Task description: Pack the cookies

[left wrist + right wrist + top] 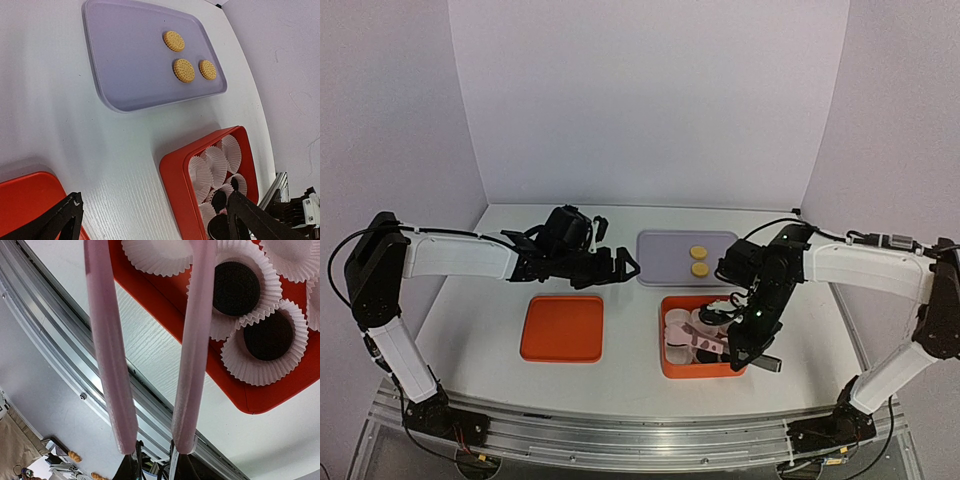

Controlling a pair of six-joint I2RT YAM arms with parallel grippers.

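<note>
Your right tool (pixel 742 338) clamped tongs holding a dark cookie above the box's (pixel 150 295) near right corner, and your left tool (pixel 155 198) hung open. Black cookies (pixel 236 287) sat in cups (pixel 260 375), yellow cookies (pixel 183 70) at the tray's (pixel 125 60) right end. The thin discs (likely slippery) could drop from the tongs in transit.

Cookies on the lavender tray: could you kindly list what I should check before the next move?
1. Three golden cookies lie on the lavender tray: ok.
2. Right tool grips the pink tongs: ok.
3. Tongs' tips hold a dark cookie: ok.
4. Empty paper cups free in the red box: ok.
5. Left tool open, holding nothing: ok.
6. All three dark cookies in cups: cannot tell, two show.
</note>
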